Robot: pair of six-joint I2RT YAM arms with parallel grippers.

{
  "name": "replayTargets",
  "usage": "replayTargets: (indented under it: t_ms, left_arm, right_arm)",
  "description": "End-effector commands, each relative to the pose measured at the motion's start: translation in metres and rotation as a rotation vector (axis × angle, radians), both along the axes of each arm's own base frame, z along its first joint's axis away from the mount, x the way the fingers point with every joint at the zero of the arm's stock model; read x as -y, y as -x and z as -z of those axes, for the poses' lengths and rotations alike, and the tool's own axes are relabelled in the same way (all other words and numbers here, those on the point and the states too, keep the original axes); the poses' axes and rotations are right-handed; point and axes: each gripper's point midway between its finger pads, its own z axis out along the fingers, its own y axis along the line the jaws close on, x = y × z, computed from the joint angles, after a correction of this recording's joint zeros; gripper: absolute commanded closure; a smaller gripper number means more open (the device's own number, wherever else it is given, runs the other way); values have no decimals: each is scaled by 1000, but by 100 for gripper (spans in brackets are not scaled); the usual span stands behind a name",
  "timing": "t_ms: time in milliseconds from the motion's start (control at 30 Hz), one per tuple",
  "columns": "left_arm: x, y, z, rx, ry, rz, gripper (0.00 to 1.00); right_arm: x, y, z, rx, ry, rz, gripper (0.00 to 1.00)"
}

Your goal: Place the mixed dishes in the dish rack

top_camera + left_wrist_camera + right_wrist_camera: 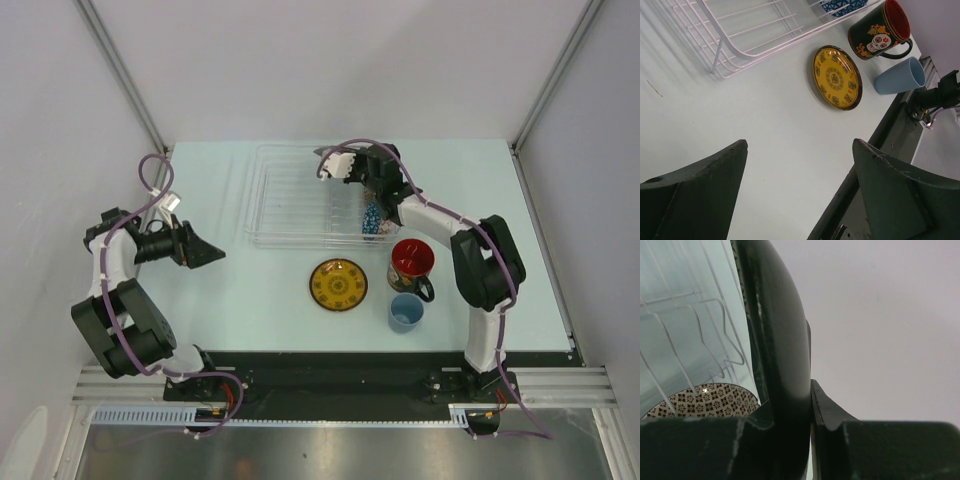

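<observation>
Reaches over the far side of the dish rack (275, 200) with the right arm, elbow bent, the right gripper (807, 435) clamped tight on the black plate (775, 330), held on edge over the wires just beside the beige bowl (710, 399) in the rack. Holds the left arm folded back at the table's left side, the left gripper (210, 252) spread wide and empty above bare tabletop. Leaves the yellow saucer (338, 284), mug (411, 262) and blue cup (406, 312) on the table near the rack's near right corner, the blue bowl (373, 218) inside that corner.
</observation>
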Motion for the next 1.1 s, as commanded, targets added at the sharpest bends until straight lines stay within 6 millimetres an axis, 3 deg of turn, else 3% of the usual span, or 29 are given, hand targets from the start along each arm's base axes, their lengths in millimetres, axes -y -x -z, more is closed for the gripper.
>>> replayTargets:
  t_ms: [0, 300, 700, 800, 833, 900, 1067]
  left_arm:
    - [5, -6, -19, 94, 17, 32, 9]
    - [4, -9, -17, 93, 19, 35, 9]
    - [5, -10, -14, 87, 25, 41, 9]
    - [6, -11, -14, 88, 30, 43, 9]
    - [6, -11, -13, 86, 32, 43, 9]
    - [5, -12, -14, 89, 34, 42, 8]
    - [7, -10, -15, 95, 41, 51, 8]
  right_arm:
    - [-10, -12, -93, 247, -146, -32, 100]
    - [-7, -24, -65, 195, -128, -34, 100]
    - [-27, -33, -19, 117, -38, -80, 100]
    - [-30, -32, -15, 118, -34, -53, 89]
    - [-34, -30, -15, 124, -32, -53, 59]
    - [-35, -28, -14, 126, -35, -38, 44]
    - [-48, -18, -27, 165, -67, -41, 38]
